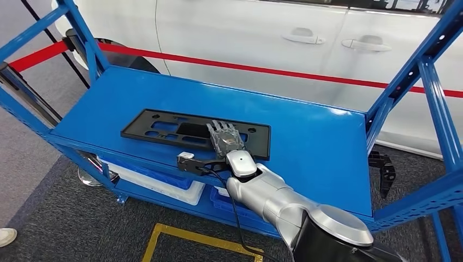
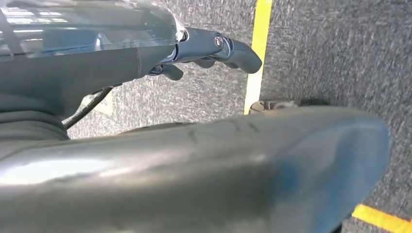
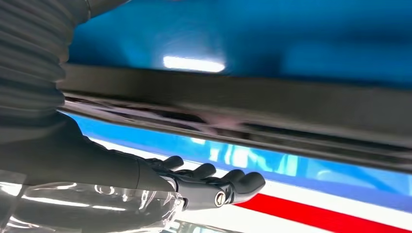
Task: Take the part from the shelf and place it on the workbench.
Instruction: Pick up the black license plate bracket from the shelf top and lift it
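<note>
The part (image 1: 158, 126) is a long flat black plastic plate with cut-outs, lying on the top deck of the blue shelf (image 1: 316, 147). My right hand (image 1: 225, 139) reaches over the plate's near edge towards its right end, fingers stretched out flat above it. In the right wrist view the plate (image 3: 272, 104) is a dark blurred band beside the straight fingers (image 3: 214, 187); I cannot make out the thumb. My left hand (image 2: 214, 48) hangs over grey carpet, holding nothing, fingers loosely bent.
Blue uprights (image 1: 437, 109) frame the shelf on both sides. A white car (image 1: 245, 33) and red barrier tape (image 1: 273, 71) stand behind it. White and blue bins (image 1: 164, 183) sit on the lower deck. Yellow floor lines (image 2: 256, 53) mark the carpet. A shoe (image 1: 6, 236) shows at bottom left.
</note>
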`<action>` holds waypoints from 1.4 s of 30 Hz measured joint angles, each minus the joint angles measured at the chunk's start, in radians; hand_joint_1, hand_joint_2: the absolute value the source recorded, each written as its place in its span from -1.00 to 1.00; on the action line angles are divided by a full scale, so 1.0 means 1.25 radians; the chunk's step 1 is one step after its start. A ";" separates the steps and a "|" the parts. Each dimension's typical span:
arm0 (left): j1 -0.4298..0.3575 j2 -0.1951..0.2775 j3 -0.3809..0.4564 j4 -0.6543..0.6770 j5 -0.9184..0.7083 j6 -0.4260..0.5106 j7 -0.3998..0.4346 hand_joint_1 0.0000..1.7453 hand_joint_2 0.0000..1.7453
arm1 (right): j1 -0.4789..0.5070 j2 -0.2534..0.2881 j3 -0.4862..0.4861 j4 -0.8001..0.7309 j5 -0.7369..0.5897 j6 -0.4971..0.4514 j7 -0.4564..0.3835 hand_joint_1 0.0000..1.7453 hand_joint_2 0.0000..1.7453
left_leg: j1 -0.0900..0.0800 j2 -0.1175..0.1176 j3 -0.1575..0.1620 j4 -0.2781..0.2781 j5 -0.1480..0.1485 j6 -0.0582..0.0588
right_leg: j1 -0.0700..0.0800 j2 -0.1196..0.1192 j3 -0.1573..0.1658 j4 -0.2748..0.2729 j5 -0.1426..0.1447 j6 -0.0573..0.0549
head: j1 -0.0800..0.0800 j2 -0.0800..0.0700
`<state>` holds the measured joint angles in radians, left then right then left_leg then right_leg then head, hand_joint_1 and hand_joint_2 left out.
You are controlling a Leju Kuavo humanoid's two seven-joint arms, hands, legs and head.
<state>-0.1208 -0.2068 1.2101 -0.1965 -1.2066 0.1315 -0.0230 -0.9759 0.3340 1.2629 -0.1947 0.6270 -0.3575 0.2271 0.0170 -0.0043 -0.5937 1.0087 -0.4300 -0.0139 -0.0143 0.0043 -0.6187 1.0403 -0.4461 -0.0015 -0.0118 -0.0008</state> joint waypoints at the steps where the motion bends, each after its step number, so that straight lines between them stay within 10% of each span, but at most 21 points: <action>1: 0.000 0.001 0.001 0.000 0.000 0.000 0.000 -1.00 -1.00 | 0.000 -0.001 -0.001 0.000 0.000 0.000 0.000 -1.00 1.00 | 0.000 0.000 0.000 -0.001 0.000 -0.005 | 0.003 0.001 0.001 -0.001 0.000 -0.005 | 0.000 0.000; 5: 0.000 0.002 0.001 0.000 0.000 0.000 0.000 -1.00 -1.00 | 0.000 -0.003 -0.002 0.001 0.001 0.001 0.000 -1.00 1.00 | 0.003 0.001 -0.012 0.037 -0.030 -0.020 | 0.001 0.002 0.006 -0.009 0.005 -0.024 | -0.001 0.000; 9: 0.004 0.003 0.002 0.000 -0.004 -0.003 0.003 -1.00 -1.00 | 0.007 -0.003 -0.004 0.001 0.002 0.004 0.001 -1.00 1.00 | 0.003 0.001 -0.090 0.217 -0.109 -0.023 | 0.007 0.001 0.006 -0.010 0.005 -0.032 | -0.001 0.000; 15: 0.006 0.003 0.002 0.000 -0.013 -0.011 0.011 -1.00 -1.00 | 0.010 -0.004 -0.010 0.001 0.002 0.005 0.002 -1.00 1.00 | -0.007 0.001 0.020 0.005 -0.016 0.001 | 0.013 0.003 0.009 -0.009 0.005 -0.026 | -0.001 0.000; 19: 0.009 0.003 0.001 0.000 -0.020 -0.013 0.024 -1.00 -1.00 | 0.014 -0.006 -0.018 0.002 -0.004 0.001 0.003 -1.00 1.00 | -0.005 0.003 0.026 -0.014 -0.007 0.014 | 0.012 0.003 0.006 0.000 -0.002 -0.008 | 0.000 0.000; 21: 0.009 0.002 0.001 0.000 -0.022 -0.014 0.025 -1.00 -1.00 | 0.016 -0.008 -0.021 0.002 -0.005 0.001 0.007 -0.98 1.00 | -0.003 0.005 0.027 -0.021 -0.001 0.021 | 0.009 0.002 -0.023 0.062 -0.043 0.000 | 0.001 0.000; 23: 0.010 0.002 0.001 0.000 -0.022 -0.015 0.025 -1.00 -1.00 | 0.018 -0.011 -0.022 0.003 -0.005 0.002 0.013 -0.02 1.00 | -0.003 0.006 0.025 -0.021 0.000 0.023 | 0.007 0.001 -0.070 0.161 -0.091 0.005 | 0.002 0.000; 25: 0.011 0.002 0.001 0.000 -0.022 -0.015 0.022 -1.00 -1.00 | 0.021 -0.013 -0.022 0.003 -0.005 0.002 0.016 0.93 1.00 | -0.003 0.006 0.025 -0.020 0.000 0.022 | 0.003 0.001 -0.087 0.200 -0.091 0.008 | 0.002 0.000; 30: 0.010 0.001 0.001 0.000 -0.022 -0.021 0.014 -1.00 -1.00 | 0.023 -0.015 -0.024 0.003 -0.003 0.003 0.024 0.94 1.00 | -0.005 0.004 0.022 -0.009 -0.006 0.010 | 0.001 -0.001 0.011 0.002 0.000 -0.001 | 0.002 0.000; 35: 0.009 0.001 0.001 0.000 -0.022 -0.022 0.012 -1.00 -1.00 | 0.025 -0.019 -0.026 0.004 -0.002 0.003 0.027 0.94 1.00 | -0.002 0.003 0.009 0.017 -0.027 -0.013 | 0.003 -0.001 0.016 -0.017 0.005 -0.023 | 0.001 0.000; 39: 0.011 0.001 0.001 0.000 -0.022 -0.023 0.012 -1.00 -1.00 | 0.028 -0.019 -0.028 0.006 -0.002 0.003 0.026 0.94 1.00 | 0.000 0.003 -0.076 0.202 -0.111 -0.023 | 0.003 -0.003 0.016 -0.018 0.005 -0.030 | 0.000 0.000; 42: 0.012 0.001 0.001 0.000 -0.022 -0.023 0.012 -1.00 -1.00 | 0.029 -0.020 -0.028 0.006 0.000 0.003 0.026 0.98 1.00 | 0.000 0.004 -0.063 0.167 -0.067 -0.021 | 0.004 -0.002 0.019 -0.016 0.003 -0.029 | 0.000 0.000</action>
<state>-0.1054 -0.2055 1.2119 -0.1965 -1.2341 0.1034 -0.0076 -0.9396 0.3094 1.2284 -0.1869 0.6264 -0.3540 0.2597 0.0168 0.0001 -0.6728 1.2179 -0.5135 -0.0405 -0.0092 0.0018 -0.5955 1.0200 -0.4420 -0.0380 -0.0114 -0.0008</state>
